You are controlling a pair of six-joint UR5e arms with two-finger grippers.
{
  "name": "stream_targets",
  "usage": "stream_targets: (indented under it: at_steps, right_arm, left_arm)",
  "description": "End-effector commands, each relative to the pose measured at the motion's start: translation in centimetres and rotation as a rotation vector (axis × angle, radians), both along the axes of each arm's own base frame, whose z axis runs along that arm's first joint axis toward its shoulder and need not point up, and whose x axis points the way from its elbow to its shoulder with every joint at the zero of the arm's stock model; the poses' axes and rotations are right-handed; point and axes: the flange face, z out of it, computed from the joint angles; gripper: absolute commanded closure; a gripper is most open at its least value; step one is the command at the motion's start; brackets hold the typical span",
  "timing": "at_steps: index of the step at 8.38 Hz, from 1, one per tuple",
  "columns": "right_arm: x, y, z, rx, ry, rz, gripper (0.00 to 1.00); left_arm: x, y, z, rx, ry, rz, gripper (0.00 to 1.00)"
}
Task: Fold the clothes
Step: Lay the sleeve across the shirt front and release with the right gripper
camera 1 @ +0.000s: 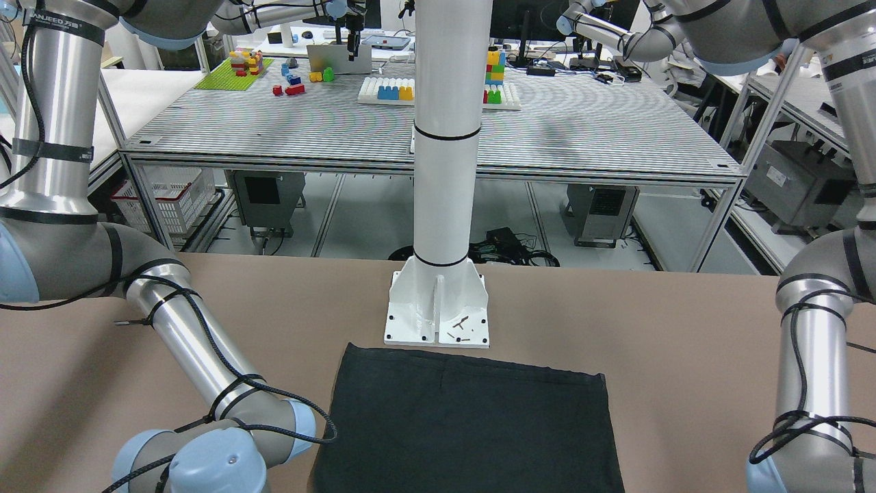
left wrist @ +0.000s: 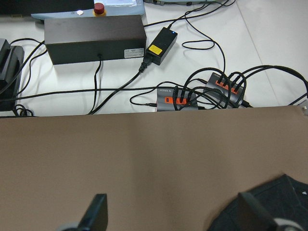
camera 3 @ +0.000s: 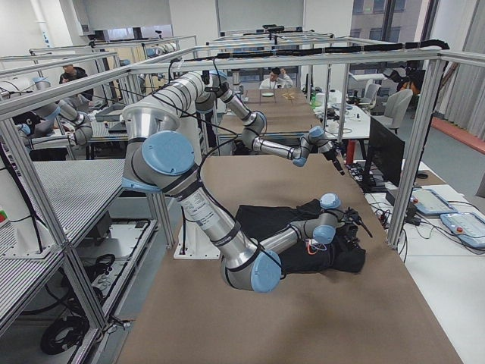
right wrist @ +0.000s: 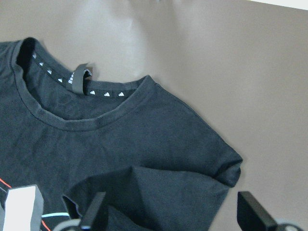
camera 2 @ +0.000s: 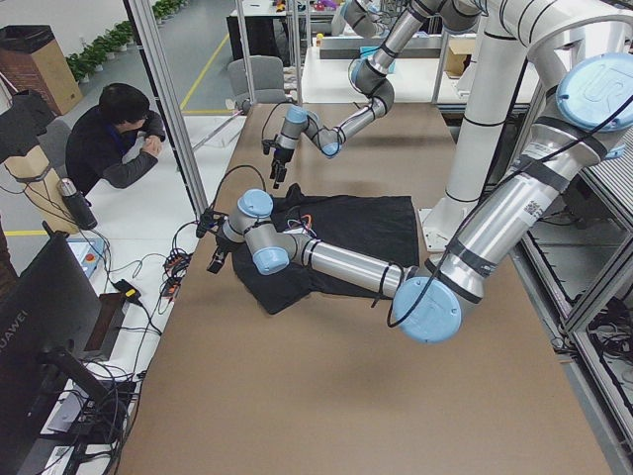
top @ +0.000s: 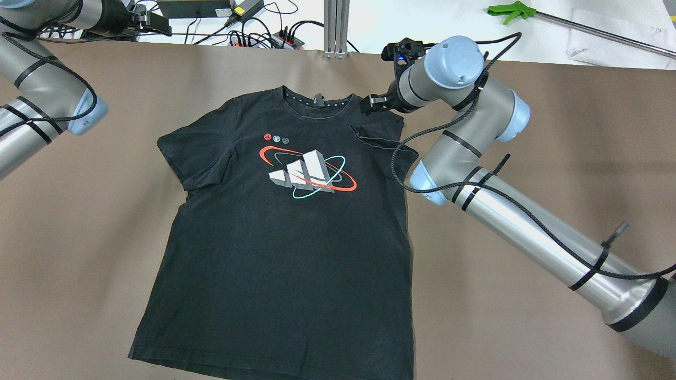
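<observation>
The clothes are one black T-shirt (top: 280, 237) with a white, red and teal print, lying flat and face up on the brown table (top: 528, 132). Its collar (right wrist: 91, 91) points away from me. The sleeve on my right (top: 377, 137) is folded inward over the chest; the other sleeve (top: 185, 158) lies spread out. My right gripper (top: 371, 104) hovers open just above that folded sleeve and shoulder (right wrist: 192, 163), with nothing between its fingers (right wrist: 96, 214). My left gripper (top: 158, 25) is open over the table's far edge, left of the collar, with shirt fabric (left wrist: 274, 202) at its lower right.
The white pole base (camera 1: 438, 315) stands at the shirt's hem (camera 1: 472, 363). Beyond the far table edge lie power strips with cables (left wrist: 202, 91), a black box (left wrist: 94, 38) and a green-handled tool (top: 509, 11). A person (camera 2: 114, 139) sits off the far side.
</observation>
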Motion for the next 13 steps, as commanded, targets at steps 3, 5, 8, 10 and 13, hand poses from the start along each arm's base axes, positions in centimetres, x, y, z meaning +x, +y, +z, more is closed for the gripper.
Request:
stream_targets:
  at_steps: [3,5,8,10,13]
  right_arm:
    - [5.2,2.1,5.9,0.115,0.041,-0.197,0.06]
    - [5.9,3.8,10.0,0.153,0.046,-0.210,0.06]
    - [3.8,4.9,9.4,0.140,0.029,-0.219,0.08]
    - [2.8,5.3,8.3,0.121,0.007,-0.213,0.08]
    - [2.2,5.2,8.7,0.134,0.035,-0.172,0.17]
  left_arm:
    - [0.1,-0.7,0.0,-0.007,-0.009,-0.024,0.05]
    - [0.1,-0.8,0.0,-0.009,-0.010,-0.026,0.05]
    - [0.1,-0.9,0.2,-0.013,-0.012,-0.027,0.05]
    - [0.4,-1.3,-0.1,-0.014,-0.011,-0.025,0.06]
    - [0.5,-1.7,-0.4,-0.014,-0.013,-0.027,0.05]
